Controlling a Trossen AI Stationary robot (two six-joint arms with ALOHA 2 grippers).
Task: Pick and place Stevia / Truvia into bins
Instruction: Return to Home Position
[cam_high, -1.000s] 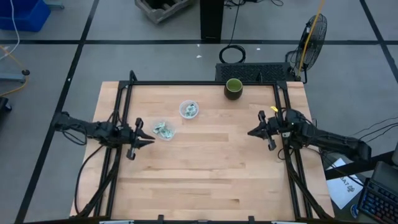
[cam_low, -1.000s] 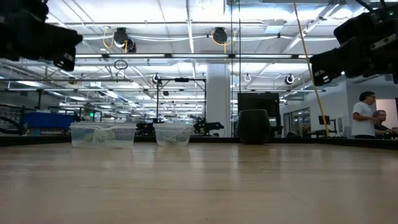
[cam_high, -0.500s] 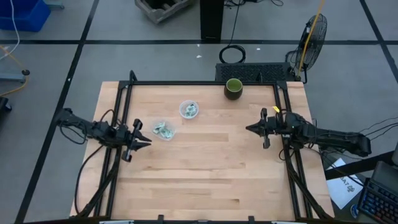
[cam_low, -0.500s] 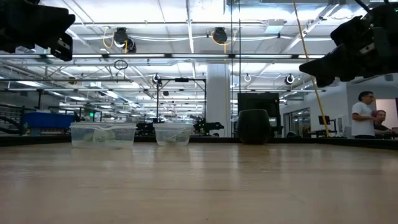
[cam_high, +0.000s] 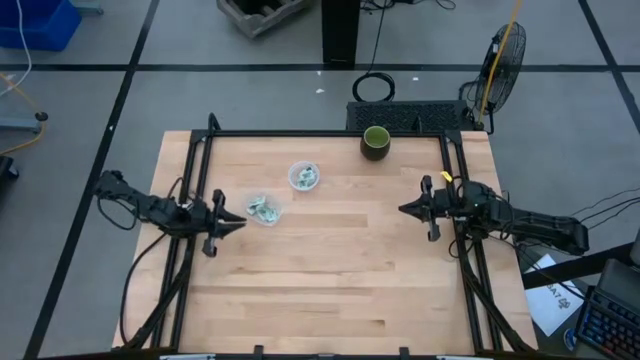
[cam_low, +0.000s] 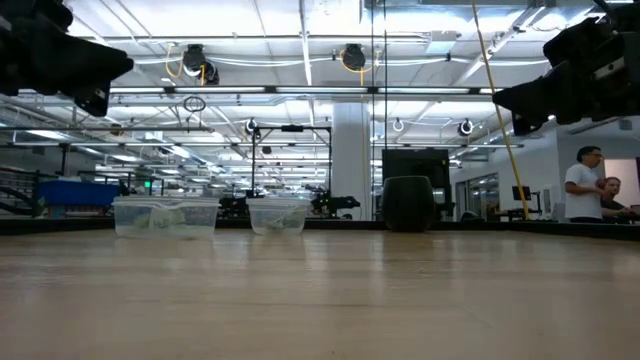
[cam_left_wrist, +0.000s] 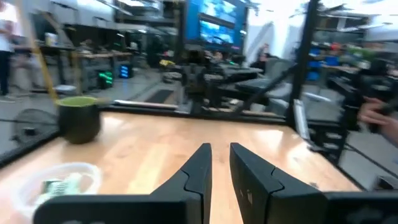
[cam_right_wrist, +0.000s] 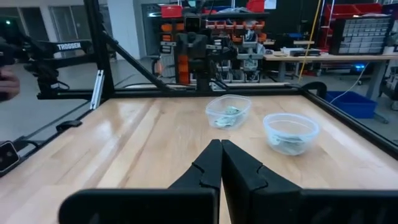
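White-and-green Stevia sachets lie inside both clear bins: the wider tub (cam_high: 264, 210) (cam_right_wrist: 228, 112) (cam_low: 165, 215) and the round cup (cam_high: 304, 176) (cam_right_wrist: 291, 132) (cam_low: 278, 214). I see no sachet on the bare wood. My left gripper (cam_high: 236, 223) (cam_left_wrist: 218, 151) hovers above the table just near-left of the tub, its fingers a narrow gap apart and holding nothing. My right gripper (cam_high: 403, 209) (cam_right_wrist: 221, 147) hovers over the table's right part, pointing toward the bins, shut and holding nothing. Both bins stand on their bases.
A dark green cup (cam_high: 375, 141) (cam_left_wrist: 79, 118) (cam_low: 408, 203) stands at the table's far edge. Black frame rails (cam_high: 200, 180) run along the left, right and far sides. Bare wood (cam_high: 330, 270) spreads between the arms and toward the near edge. People (cam_low: 590, 185) stand in the room beyond.
Both grippers sway a little while hovering above the table. The right one dips slightly and comes back up. The left one draws a bit toward the left edge and returns. The bins and sachets stay where they were.
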